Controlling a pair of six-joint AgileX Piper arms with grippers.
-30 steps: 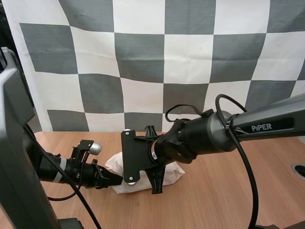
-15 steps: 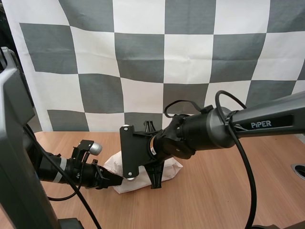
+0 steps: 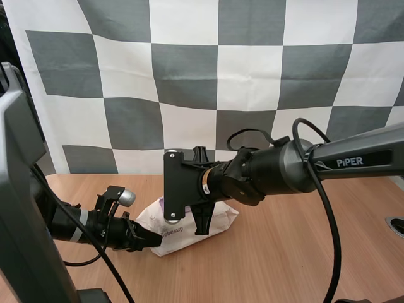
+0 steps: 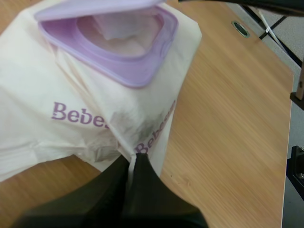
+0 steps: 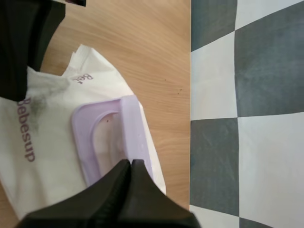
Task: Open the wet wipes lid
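Pinching pack of wet wipes (image 4: 71, 95): left gripper (image 4: 132, 159) | raised lid (image 5: 137, 128): right gripper (image 5: 130, 164)

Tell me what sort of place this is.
Most likely a robot manipulation test bench: a wooden table holds a pack of wet wipes with its purple lid raised, and two robot arms work on it, the left gripper pinching its edge, the right gripper at the lid.

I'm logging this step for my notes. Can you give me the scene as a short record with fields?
pack of wipes: lying on the table
lid: raised, opening exposed
left gripper: pinching the pack's near edge
right gripper: shut on the lid's edge
task state: lid looks open
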